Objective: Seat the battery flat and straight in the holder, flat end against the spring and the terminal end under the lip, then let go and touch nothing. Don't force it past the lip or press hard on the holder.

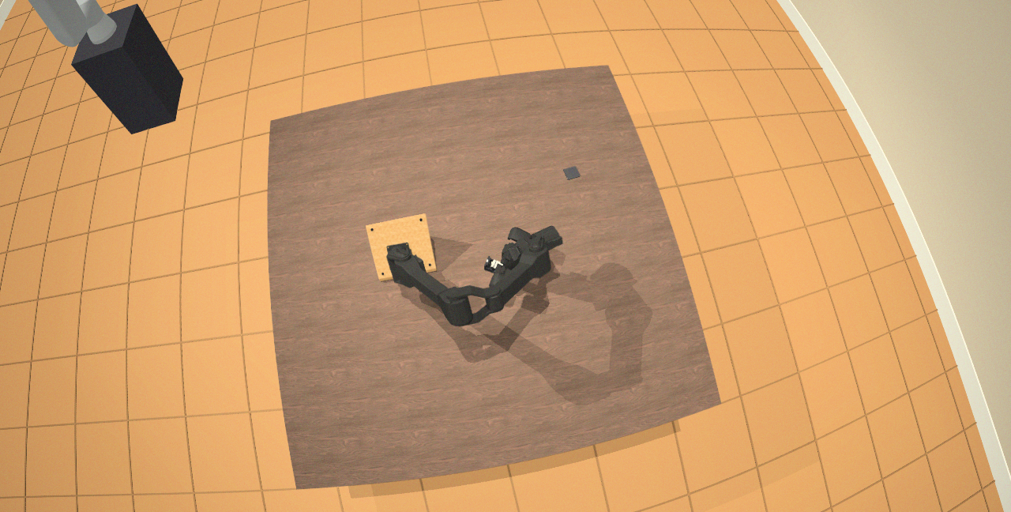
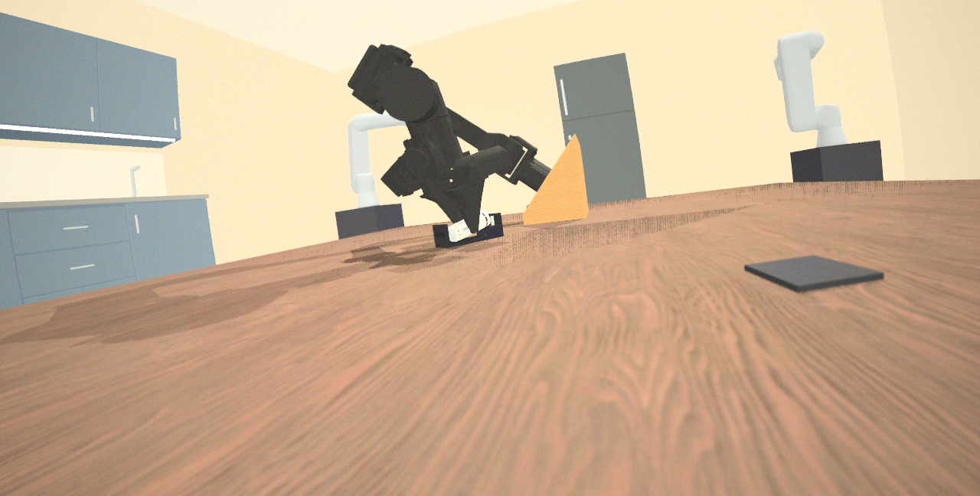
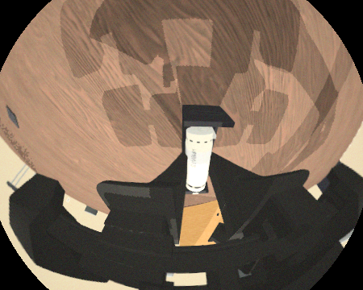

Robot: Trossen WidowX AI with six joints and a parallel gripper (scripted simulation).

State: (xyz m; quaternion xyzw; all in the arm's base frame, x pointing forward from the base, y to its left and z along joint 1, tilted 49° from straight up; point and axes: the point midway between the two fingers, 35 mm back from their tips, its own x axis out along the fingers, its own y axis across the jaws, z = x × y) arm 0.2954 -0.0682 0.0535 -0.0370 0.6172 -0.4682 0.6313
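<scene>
Step in hand: seating battery (image 1: 497, 264) (image 2: 457, 231) (image 3: 198, 161). It lies along holder (image 1: 488, 265) (image 2: 440, 237) (image 3: 207, 114), between end walls, slightly tilted, end nearer arm's base higher. Full seating and lip fit: cannot tell.

Next, likely: ease raised end down level, no forcing, then release, back off.

Pincer (image 1: 501, 266) (image 2: 474, 226) (image 3: 196, 155): fingers narrowly apart, pinching battery's sides; holder contact unclear.

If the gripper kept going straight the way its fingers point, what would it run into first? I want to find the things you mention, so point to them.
Probably the black holder (image 1: 487, 268) (image 2: 468, 239) (image 3: 207, 114), just below the gripper (image 1: 497, 266) (image 2: 474, 226) (image 3: 196, 155) and the battery (image 1: 496, 264) (image 2: 457, 230) (image 3: 198, 159) it grips; the remaining gap is unclear.
</scene>
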